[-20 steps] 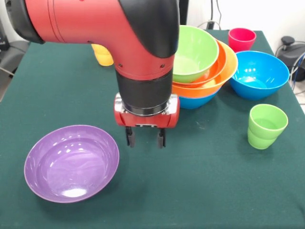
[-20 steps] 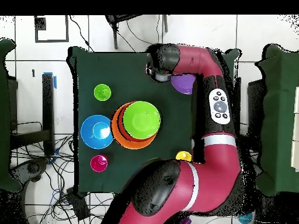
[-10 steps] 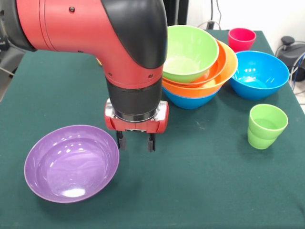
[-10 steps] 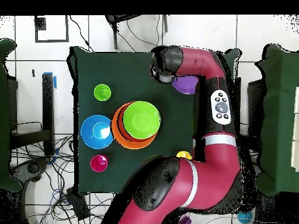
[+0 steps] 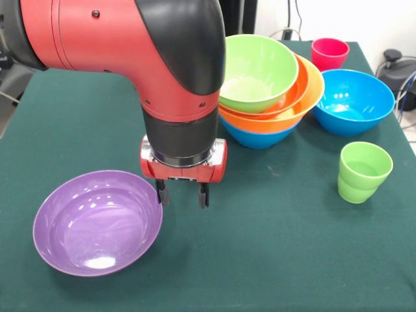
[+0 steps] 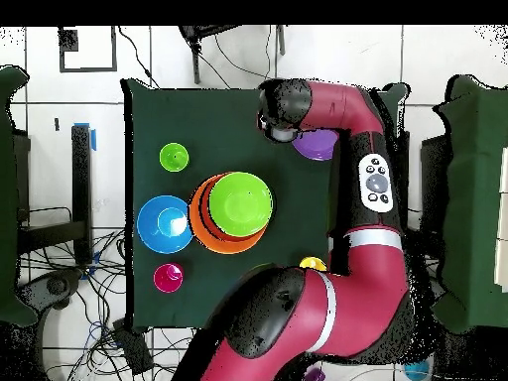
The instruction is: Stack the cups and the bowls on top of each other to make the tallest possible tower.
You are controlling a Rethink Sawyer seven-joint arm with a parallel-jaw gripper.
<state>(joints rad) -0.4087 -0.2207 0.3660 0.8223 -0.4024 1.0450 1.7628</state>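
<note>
Gripper (image 5: 181, 194): we see the jaws spread with nothing between them, hanging just beside the purple bowl's (image 5: 97, 221) right rim in the front view.
Purple bowl: it sits upright and alone on the green table (image 5: 279, 247), well apart from the tower (image 5: 266, 91).
Tower: lime bowl (image 5: 257, 70) nested in orange bowls, a blue bowl lowest; the pile leans.
Other pieces: a blue bowl (image 5: 354, 101) stands just beside the tower, a red cup (image 5: 329, 52) behind it, a green cup (image 5: 364, 170) nearer the camera. A yellow cup (image 6: 313, 264) shows only in the overhead view.
Handling: we judge the purple bowl light, stiff and glossy, so likely slippery.
Grasp point: we advise pinching the thin rim nearest the gripper, one finger inside, one outside.
Risk: a shallow pinch may let the bowl tilt or slip.
</note>
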